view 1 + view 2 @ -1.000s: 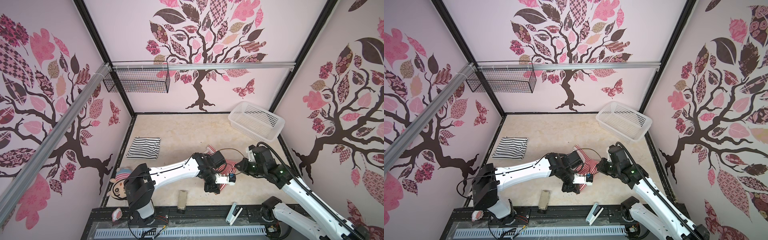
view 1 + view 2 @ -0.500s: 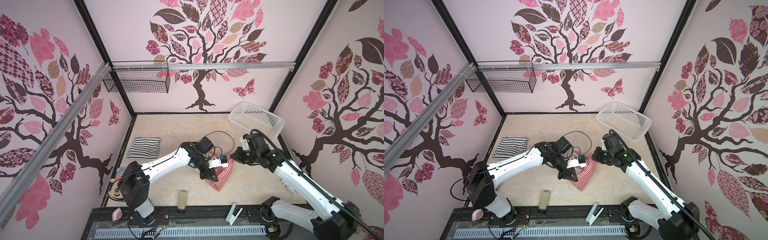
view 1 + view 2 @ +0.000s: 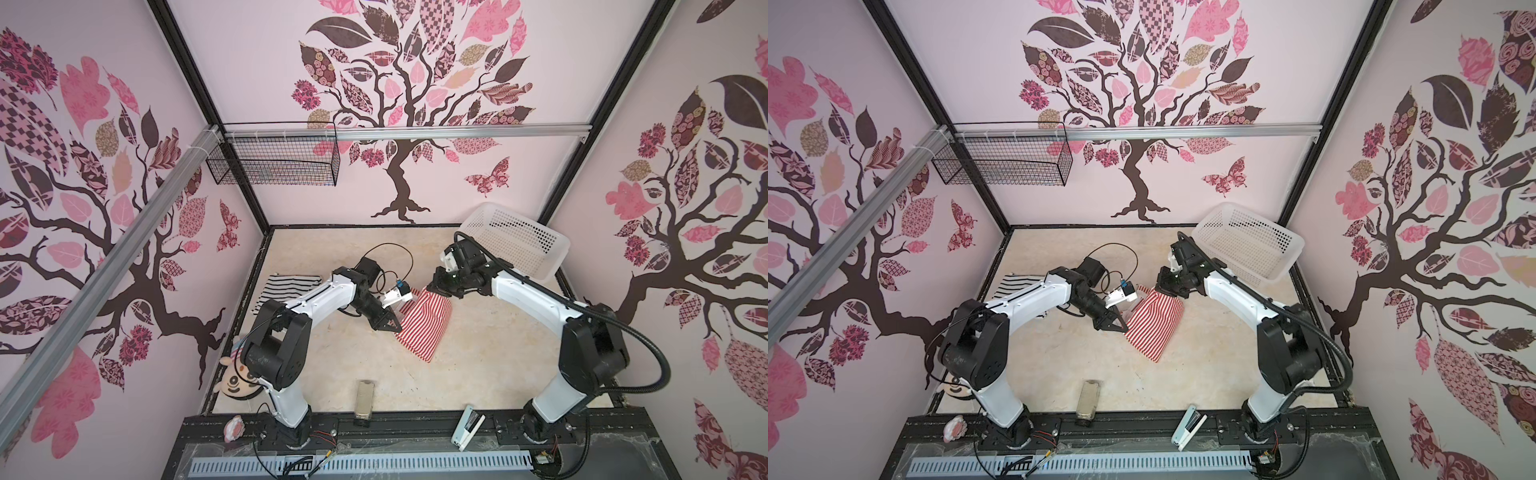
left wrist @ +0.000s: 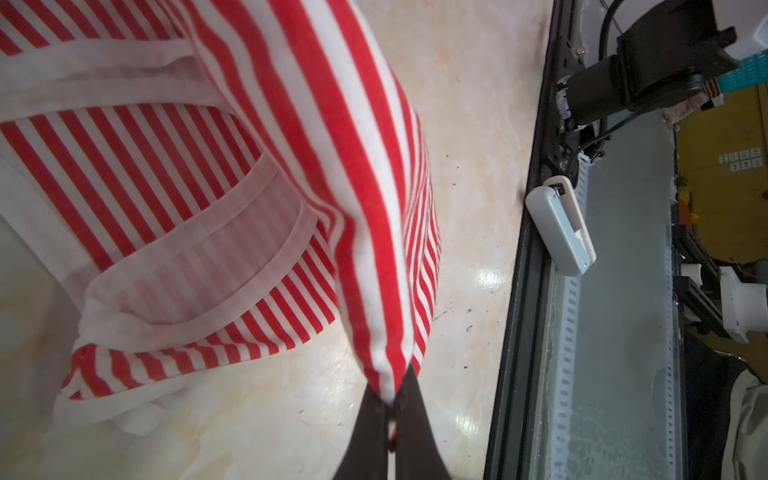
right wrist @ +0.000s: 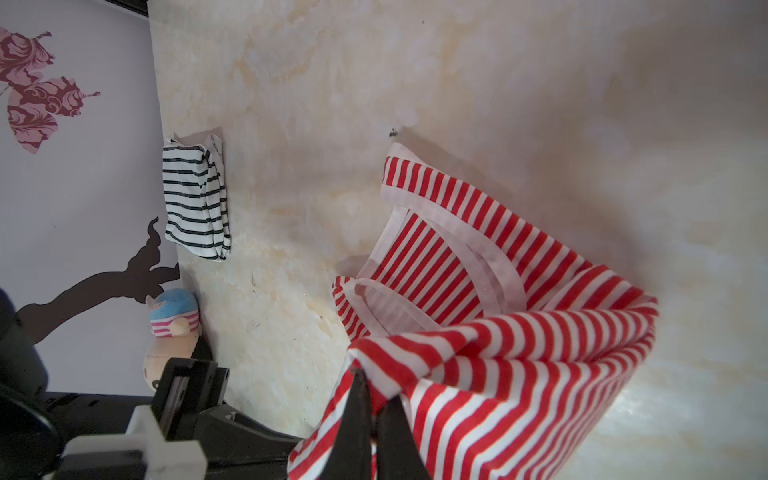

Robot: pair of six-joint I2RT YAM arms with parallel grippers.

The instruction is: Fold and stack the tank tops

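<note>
Now, at the left of the floor in a top view, the black-and-white top lies folded beside the wall. Mid-frame, the left gripper is pinched tight on an edge of the red-and-white top, and the right gripper is clamped on its upper corner. The knit looks light and limp, so it is best held at corners or hems.
</note>
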